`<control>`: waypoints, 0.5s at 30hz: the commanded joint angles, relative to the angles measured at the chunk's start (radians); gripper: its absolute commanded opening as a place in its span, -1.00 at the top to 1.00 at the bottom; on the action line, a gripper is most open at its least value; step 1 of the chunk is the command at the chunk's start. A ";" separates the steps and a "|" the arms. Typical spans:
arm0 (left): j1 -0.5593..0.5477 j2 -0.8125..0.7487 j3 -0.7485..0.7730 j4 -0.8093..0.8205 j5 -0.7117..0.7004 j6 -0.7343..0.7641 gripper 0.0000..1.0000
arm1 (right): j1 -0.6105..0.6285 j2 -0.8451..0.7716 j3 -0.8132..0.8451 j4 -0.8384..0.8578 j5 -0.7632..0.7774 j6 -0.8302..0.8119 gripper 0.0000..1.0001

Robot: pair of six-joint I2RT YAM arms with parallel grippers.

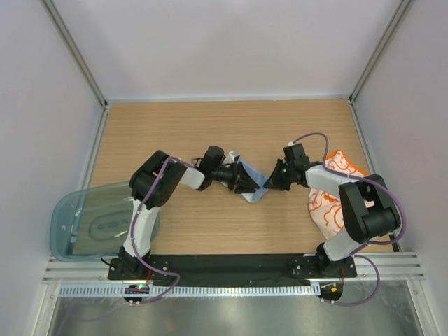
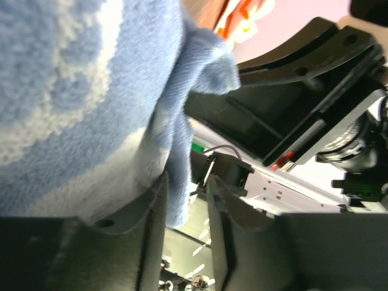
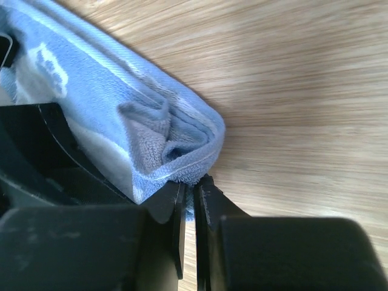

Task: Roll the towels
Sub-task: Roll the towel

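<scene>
Blue cloth is what I have in hand: the blue towel lies bunched at the middle of the table, caught between my two arms, which meet nose to nose over it. My right gripper is clenched on it. Its jaws stand almost together, with a thin sliver of the folded corner nipped between them, low against the wood. My left gripper is slack: its jaws stand a little apart, and a flap of the towel hangs loose in the gap, unpinched, while the bulk of the cloth lies heaped over one of its fingers.

As I judge it, the roll is only at its start and nothing tidy has formed. To do this well I want the right side as the anchor, holding that corner down and level. It has only a narrow bite, and a sharp tug would slip the cloth out. The left should take a deeper hold on the loose flap, across the edge rather than on one tip, then turn the cloth over itself in small, even laps toward the anchor. Drawing both ends gently apart first would flatten the bunching, so the layers wind straight and not as a cone.

The patterned towel lies on the right, partly under my right arm, and the tray sits at the left edge, well apart from the work.
</scene>
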 commanded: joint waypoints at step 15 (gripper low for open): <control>0.003 -0.140 -0.106 -0.438 -0.146 0.370 0.06 | -0.003 0.006 0.069 -0.119 0.127 -0.032 0.98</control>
